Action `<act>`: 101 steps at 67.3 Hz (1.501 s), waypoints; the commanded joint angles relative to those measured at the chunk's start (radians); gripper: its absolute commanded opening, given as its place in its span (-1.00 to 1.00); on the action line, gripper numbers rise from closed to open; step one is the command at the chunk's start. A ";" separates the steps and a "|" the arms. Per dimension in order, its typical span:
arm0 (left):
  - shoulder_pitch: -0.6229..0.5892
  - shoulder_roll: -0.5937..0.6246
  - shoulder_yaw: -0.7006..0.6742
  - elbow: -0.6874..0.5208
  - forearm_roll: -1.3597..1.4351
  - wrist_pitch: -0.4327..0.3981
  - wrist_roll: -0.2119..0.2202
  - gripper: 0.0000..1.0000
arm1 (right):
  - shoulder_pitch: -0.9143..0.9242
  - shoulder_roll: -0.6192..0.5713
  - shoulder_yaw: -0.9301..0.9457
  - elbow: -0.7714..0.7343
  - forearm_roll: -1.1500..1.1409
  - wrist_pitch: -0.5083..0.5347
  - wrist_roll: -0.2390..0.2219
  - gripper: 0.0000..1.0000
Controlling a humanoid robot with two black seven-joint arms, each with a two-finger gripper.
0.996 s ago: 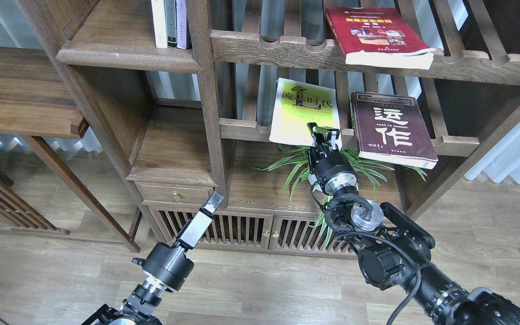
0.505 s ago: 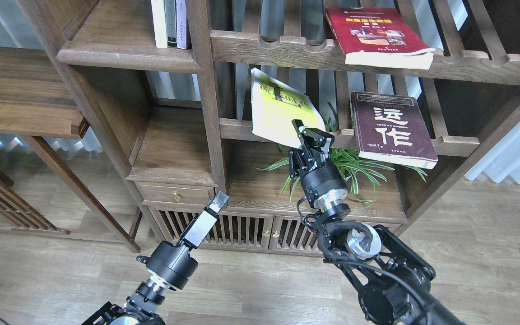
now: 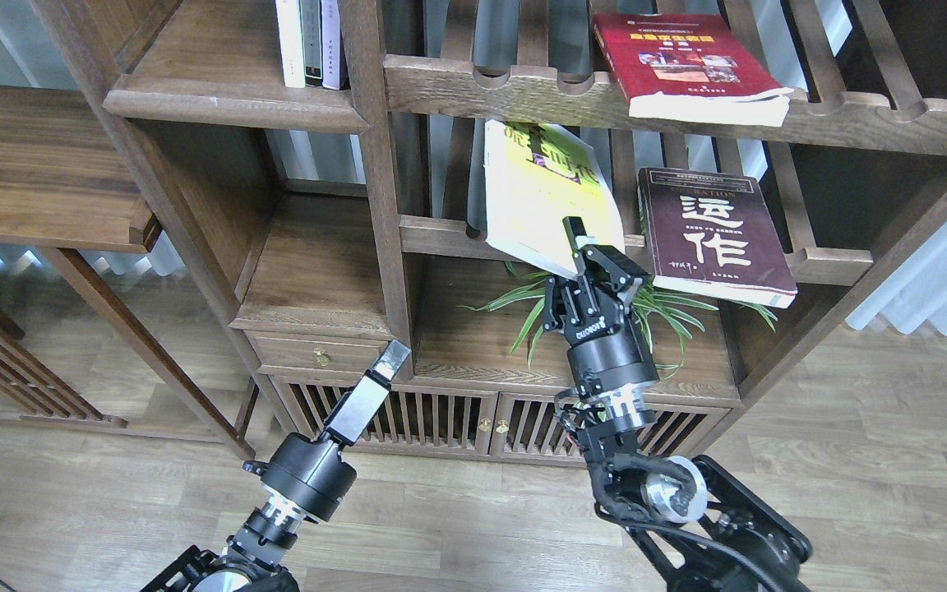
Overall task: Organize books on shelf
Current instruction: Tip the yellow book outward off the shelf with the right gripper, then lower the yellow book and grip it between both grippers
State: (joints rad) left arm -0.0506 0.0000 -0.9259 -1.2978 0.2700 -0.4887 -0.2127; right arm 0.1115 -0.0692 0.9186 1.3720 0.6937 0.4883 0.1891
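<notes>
my right gripper is pinched on the lower edge of the yellow-green book, one finger lying over the cover; the other finger is hidden behind the book. book is tilted, lifted off the slatted rack, its top corner close under the upper slatted rack. tight room above; open gap to the left up to the post. just right, apart from it, the maroon book lies flat, its near edge overhanging the rack rail. red book lies on the upper rack, corner hanging over the front.

below my wrist: the plant, leaves partly covered by the gripper body.

my left gripper sits low in front of the cabinet doors, touching nothing; seen edge-on, so i cannot tell how its fingers stand.

plank shelf up left, bare near the front, thin upright books at its right end, tops cut off by the frame.

since half a second ago: the book has swung right and more upright, my wrist rolled with it; a second ago it lay flat on the rack. left arm nearly unchanged.
</notes>
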 commanded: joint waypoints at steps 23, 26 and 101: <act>0.014 0.000 -0.111 -0.023 -0.037 0.000 -0.001 1.00 | -0.013 0.009 -0.052 -0.070 -0.261 0.000 -0.040 -0.91; 0.014 0.002 -0.114 -0.023 -0.040 0.000 -0.001 1.00 | -0.010 0.014 -0.052 -0.090 -0.283 0.000 -0.042 -0.92; 0.087 0.187 -0.097 -0.026 -0.187 0.000 0.068 1.00 | -0.093 0.014 0.002 -0.246 -0.342 0.000 -0.250 -0.91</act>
State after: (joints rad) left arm 0.0221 0.1319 -1.0339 -1.3224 0.1398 -0.4887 -0.1988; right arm 0.0180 -0.0539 0.9268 1.1244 0.3251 0.4887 -0.0422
